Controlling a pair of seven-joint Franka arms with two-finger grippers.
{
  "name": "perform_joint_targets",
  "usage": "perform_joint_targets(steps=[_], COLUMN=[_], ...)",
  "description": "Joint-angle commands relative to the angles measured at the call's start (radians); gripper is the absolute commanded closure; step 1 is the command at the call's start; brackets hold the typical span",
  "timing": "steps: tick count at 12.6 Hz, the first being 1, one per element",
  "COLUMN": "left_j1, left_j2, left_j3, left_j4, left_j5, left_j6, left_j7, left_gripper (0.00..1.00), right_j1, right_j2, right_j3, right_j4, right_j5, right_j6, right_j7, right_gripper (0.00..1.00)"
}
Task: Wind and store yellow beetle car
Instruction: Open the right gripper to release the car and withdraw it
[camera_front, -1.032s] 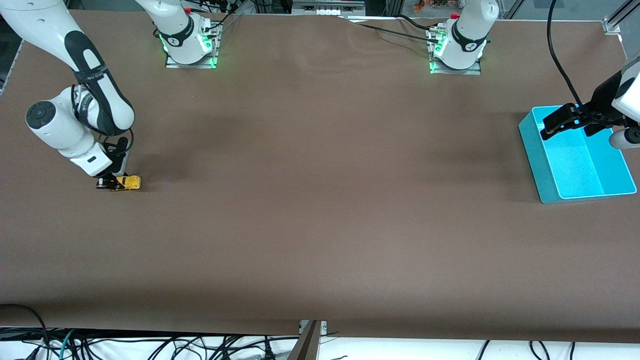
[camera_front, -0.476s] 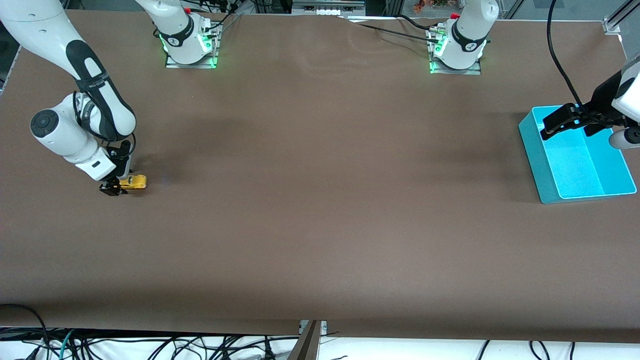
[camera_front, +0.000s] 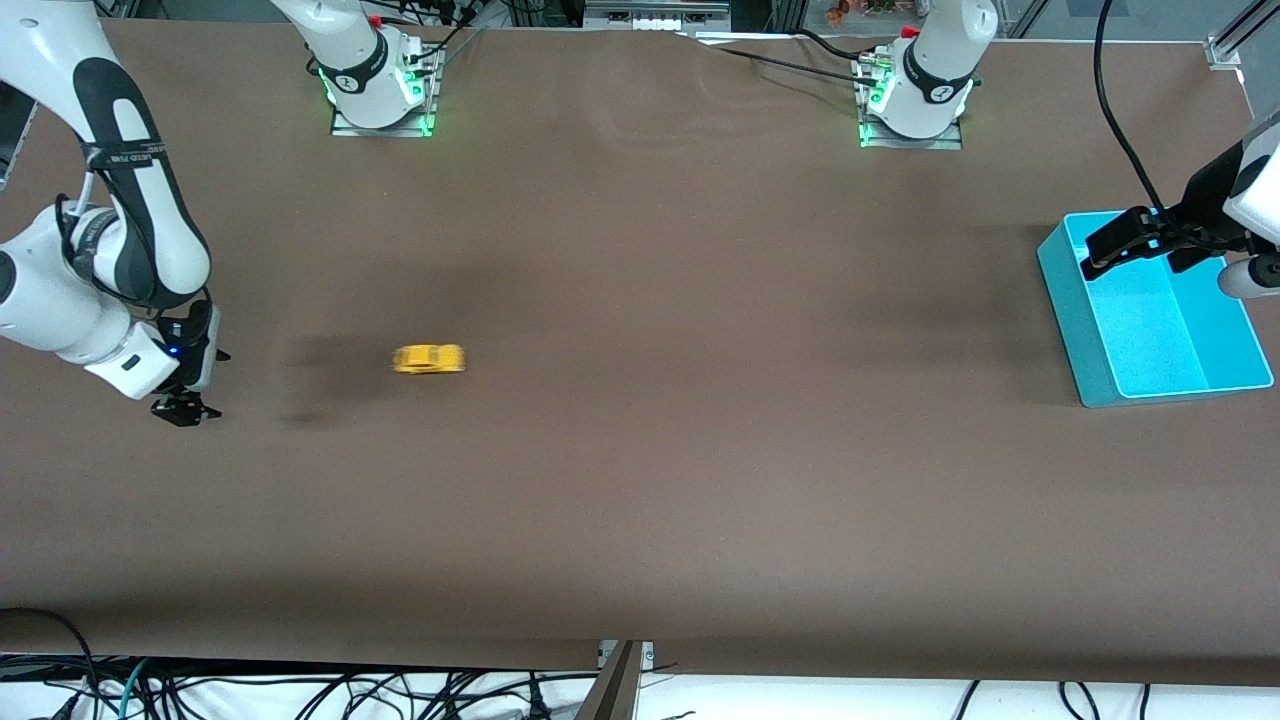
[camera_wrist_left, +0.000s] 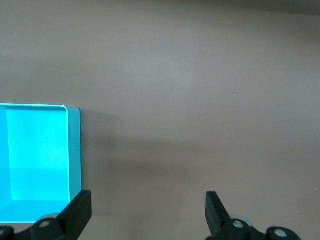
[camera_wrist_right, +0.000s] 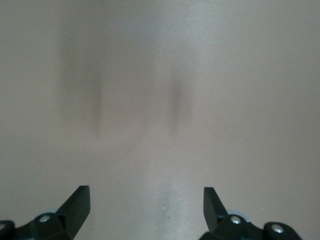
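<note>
Right gripper (camera_front: 185, 410) is released and empty; I'd say the yellow car (camera_front: 428, 359) sits lengthwise along the table, well off from the left gripper (camera_front: 1130, 245), also spread, waiting beside the bin (camera_front: 1060, 285).

Beetle car (camera_front: 428, 359) sits alone on the worktop (camera_front: 640, 450), toward the right arm's end, apparently blurred. Right hand (camera_front: 186, 385) hangs over the worktop near it, apart. Left hand (camera_front: 1135, 240) hangs beside the bin (camera_front: 1090, 330) at the left arm's end.
</note>
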Motion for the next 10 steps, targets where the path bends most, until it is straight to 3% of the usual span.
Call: perform_joint_targets(steps=[1,5,10], left_j1=[-0.002,-0.002,-0.003], left_j2=[0.012,0.012,0.012], left_j3=[0.003,0.003,0.003], left_j4=[0.027,0.027,0.029], left_j5=[-0.019,-0.019,-0.020], left_j6=[-0.007,-0.007,-0.007], left_j7=[0.014,0.014,0.014], left_gripper=[0.00,0.00,0.00], right_j1=[-0.010,0.000,0.017], right_j2=[-0.041,-0.061,-0.066], right_j3=[0.010,0.013,0.082], right_j4=[0.010,0.127,0.352], right_j5=[0.022,0.030,0.027], right_j6=[-0.035,-0.185,-0.449], right_j7=[-0.015,0.190,0.709], right_gripper=[0.00,0.00,0.00])
